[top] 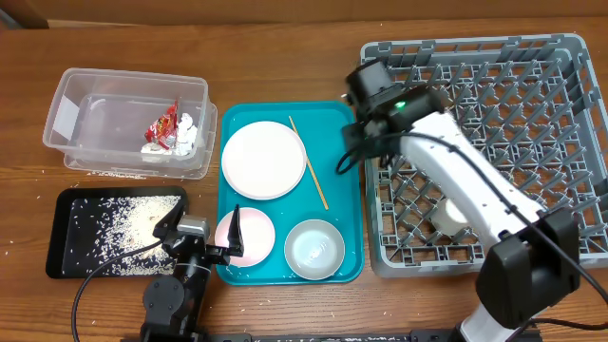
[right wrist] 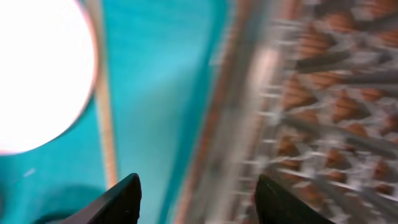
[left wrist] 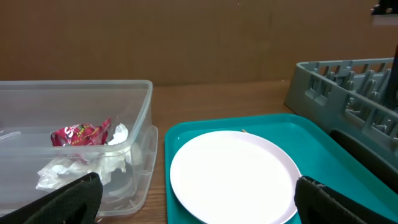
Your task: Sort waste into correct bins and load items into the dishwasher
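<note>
The grey dishwasher rack [top: 532, 114] fills the right side; a white cup [top: 454, 215] lies in it, partly under my right arm. On the teal tray rest a large plate [top: 263, 160], a small plate [top: 249, 237] and a bowl [top: 314, 248]. The red wrapper [top: 162, 126] and white scrap [top: 184, 135] lie in the clear tub [top: 85, 104]. Rice grains [top: 123, 228] cover the black tray [top: 66, 256]. My right gripper [top: 359, 152] [right wrist: 198, 186] hangs open and empty over the rack's left rim. Open too, my left gripper [top: 201, 230] [left wrist: 196, 202] faces the large plate [left wrist: 233, 177].
A thin wooden chopstick [top: 308, 163] lies on the teal tray [top: 337, 123] between the large plate and the rack. A few stray rice grains sit on the wood in front of the tray. The right wrist view is blurred by motion.
</note>
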